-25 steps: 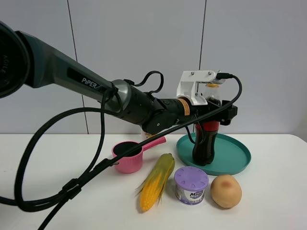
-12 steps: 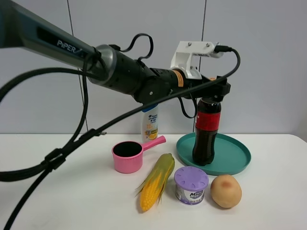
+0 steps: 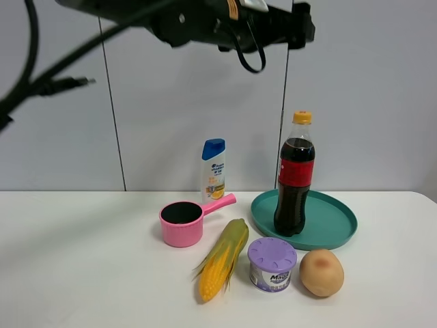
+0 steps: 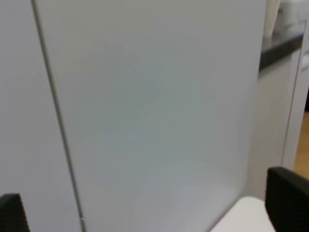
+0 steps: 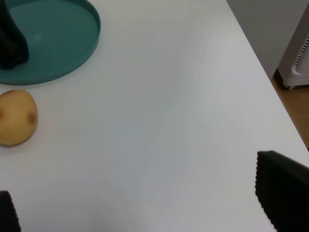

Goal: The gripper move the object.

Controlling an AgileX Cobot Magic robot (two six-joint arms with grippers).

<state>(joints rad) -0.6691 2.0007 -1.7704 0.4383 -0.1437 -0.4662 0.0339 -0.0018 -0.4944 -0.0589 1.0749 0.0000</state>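
Observation:
The cola bottle [image 3: 294, 175], with dark liquid, a red label and a yellow-orange cap, stands upright on the teal plate [image 3: 334, 220]. My left gripper [image 3: 303, 26] is high above it near the top of the exterior view, apart from the bottle. In the left wrist view the left gripper [image 4: 149, 208] is open and empty, facing the grey wall. My right gripper [image 5: 145, 203] is open and empty above bare table. The right wrist view shows the bottle's dark base [image 5: 9, 44] on the plate [image 5: 63, 29].
A potato [image 3: 321, 272], a purple-lidded tub [image 3: 272, 264], a corn cob [image 3: 223, 258] and a pink pan [image 3: 184, 222] lie in front of and beside the plate. A white shampoo bottle [image 3: 214, 170] stands by the wall. The table's edge [image 5: 260, 72] is nearby.
My left gripper was around the bottle's upper part a second ago. It has let go and risen well above the cap. The bottle stays upright on the plate.

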